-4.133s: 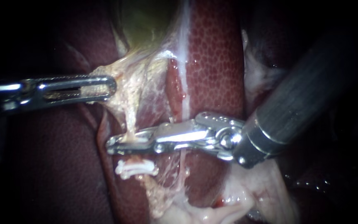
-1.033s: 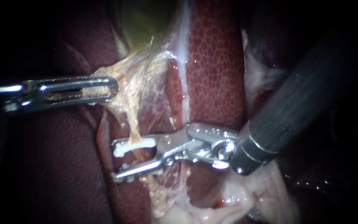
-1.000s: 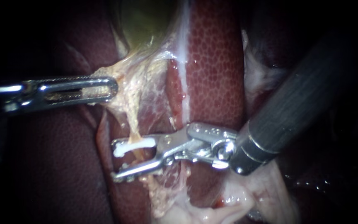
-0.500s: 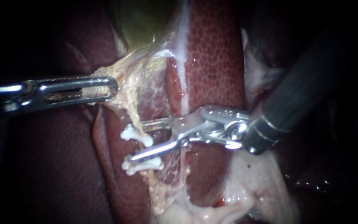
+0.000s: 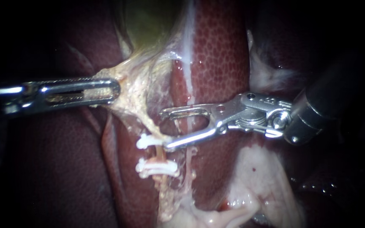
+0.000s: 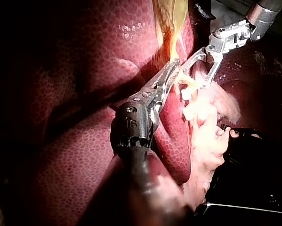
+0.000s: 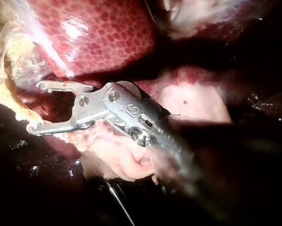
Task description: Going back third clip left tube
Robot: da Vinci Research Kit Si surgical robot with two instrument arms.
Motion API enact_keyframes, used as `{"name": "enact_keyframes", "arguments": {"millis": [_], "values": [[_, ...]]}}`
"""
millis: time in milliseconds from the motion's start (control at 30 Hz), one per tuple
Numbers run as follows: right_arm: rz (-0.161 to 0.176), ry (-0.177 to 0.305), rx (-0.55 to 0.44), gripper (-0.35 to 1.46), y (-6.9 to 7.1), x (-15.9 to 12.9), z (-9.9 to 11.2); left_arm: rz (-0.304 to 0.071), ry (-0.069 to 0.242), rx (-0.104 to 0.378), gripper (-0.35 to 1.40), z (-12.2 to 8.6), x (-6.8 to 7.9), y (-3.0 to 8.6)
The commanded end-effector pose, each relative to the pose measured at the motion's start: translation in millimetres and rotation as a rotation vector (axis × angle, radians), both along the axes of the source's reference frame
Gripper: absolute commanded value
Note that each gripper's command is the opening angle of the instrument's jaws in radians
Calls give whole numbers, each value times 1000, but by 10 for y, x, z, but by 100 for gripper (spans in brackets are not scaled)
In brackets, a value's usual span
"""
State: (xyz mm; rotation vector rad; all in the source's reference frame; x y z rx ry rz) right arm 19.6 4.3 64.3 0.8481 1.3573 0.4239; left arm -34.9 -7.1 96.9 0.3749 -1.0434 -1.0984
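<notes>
- One tool, the left instrument [image 5: 114, 90], reaches in level, its jaws closed tight on pale tissue [image 5: 136, 95] just under the gallbladder [image 5: 148, 21].
- Three white clips cross the left tube [image 5: 160, 154] near the middle: the upper clip [image 5: 148, 141] and two lower clips close together, slightly apart from it.
- The right instrument [image 5: 164, 129] holds its jaws wide apart and empty, with the lower jaw's tip just beside the upper clip.
- Red liver [image 5: 220, 55] lies behind those jaws.

This is a surgical lab bench seen at close range. A mottled red liver [image 5: 220, 55], a greenish gallbladder [image 5: 148, 25] and pale tissue [image 5: 138, 97] lie brightly lit amid darkness. The slender steel left instrument [image 5: 114, 90] and right instrument [image 5: 164, 129] reach in, and white clips [image 5: 157, 169] cross a tube [image 5: 160, 154].
</notes>
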Motion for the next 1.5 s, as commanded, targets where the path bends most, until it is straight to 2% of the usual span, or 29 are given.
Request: {"name": "enact_keyframes", "arguments": {"millis": [33,400,633,733,967,1200,1300,1500], "values": [[-1,0,-1,60,-4,2,1,0,0,0,-35,0,1,0],[-1,0,-5,60,-11,9,-4,0,0,0,-35,0,0,0],[-15,11,-27,60,-38,39,0,0,0,0,-35,0,0,0],[-20,15,-31,60,-45,44,0,0,0,0,-35,0,1,0],[-22,16,-24,60,-37,33,-2,0,0,0,-35,0,1,0],[-4,2,-18,60,-22,9,0,0,0,0,-35,0,1,0],[-1,-2,-9,60,-18,-1,-4,0,0,0,-35,0,1,0],[-10,18,-53,60,-15,-33,-19,1,0,1,-35,-1,2,0]]}}
